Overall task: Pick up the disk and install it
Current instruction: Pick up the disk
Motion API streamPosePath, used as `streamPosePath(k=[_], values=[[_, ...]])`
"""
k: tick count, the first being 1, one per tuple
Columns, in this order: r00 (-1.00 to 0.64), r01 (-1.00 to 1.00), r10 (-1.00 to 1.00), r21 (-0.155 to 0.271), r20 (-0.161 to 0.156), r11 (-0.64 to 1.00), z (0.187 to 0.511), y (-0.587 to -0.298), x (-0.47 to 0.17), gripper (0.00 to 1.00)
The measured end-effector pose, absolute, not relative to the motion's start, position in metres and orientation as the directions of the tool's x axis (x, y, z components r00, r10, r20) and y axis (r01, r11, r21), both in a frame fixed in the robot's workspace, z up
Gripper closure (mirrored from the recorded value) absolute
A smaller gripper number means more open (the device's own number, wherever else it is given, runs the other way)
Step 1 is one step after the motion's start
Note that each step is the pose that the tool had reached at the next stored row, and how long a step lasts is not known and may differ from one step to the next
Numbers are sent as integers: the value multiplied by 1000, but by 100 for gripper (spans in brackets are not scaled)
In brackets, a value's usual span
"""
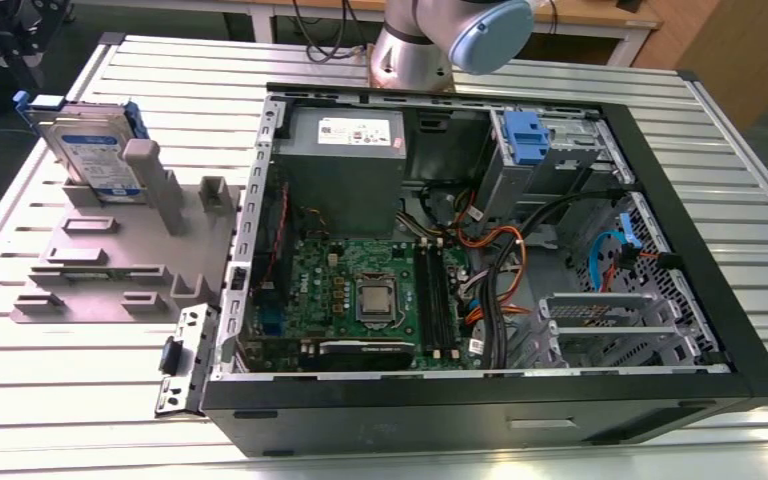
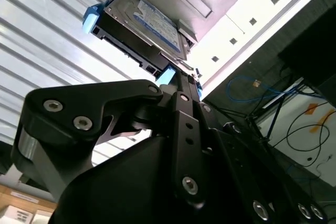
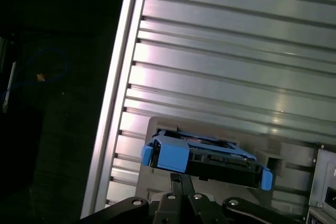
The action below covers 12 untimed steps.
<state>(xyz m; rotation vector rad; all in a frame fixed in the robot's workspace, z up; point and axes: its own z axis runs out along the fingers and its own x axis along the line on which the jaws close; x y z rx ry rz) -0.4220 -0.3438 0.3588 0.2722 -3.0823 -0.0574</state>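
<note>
The disk [image 1: 91,150], a silver drive with a white-and-blue label in a blue carrier, stands on edge in a slot of the grey fixture [image 1: 104,270] at the exterior view's left. In both wrist views my gripper [image 3: 178,178] points at the blue handle end of the disk [image 3: 210,158], a short way off and not touching it. Its fingers lie together with nothing between them. In the second wrist view the disk [image 2: 147,24] lies just beyond the gripper [image 2: 181,80].
An open computer case [image 1: 704,200] lies on the slatted metal table [image 1: 744,130], right of the fixture. Inside are a grey power-supply box [image 1: 344,135], a green board [image 1: 371,290], cables and a drive bay with a blue bracket [image 1: 524,135]. The arm's base [image 1: 418,50] stands behind the case.
</note>
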Motion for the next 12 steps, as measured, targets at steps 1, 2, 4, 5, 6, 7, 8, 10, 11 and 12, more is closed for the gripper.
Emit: streamPosePath(k=[1,2,4,5,6,7,8,10,11,12], values=[[-982,-181,-183,41,43,983,359,-344,-422,89],[-981,-189,-191,41,43,981,359,-344,-422,89],[-977,-205,-207,41,43,978,359,-344,-422,89],[-976,-213,-215,41,43,976,359,-344,-422,89],[-975,-218,-219,41,43,975,359,-344,-422,89],[-975,-218,-220,41,43,975,359,-344,-422,89],[-975,-218,-220,41,43,975,359,-344,-422,89],[-975,-218,-220,41,43,975,359,-344,-422,89],[-975,-218,-220,41,43,975,359,-344,-422,89],[-975,-218,-220,41,43,975,359,-344,-422,89]])
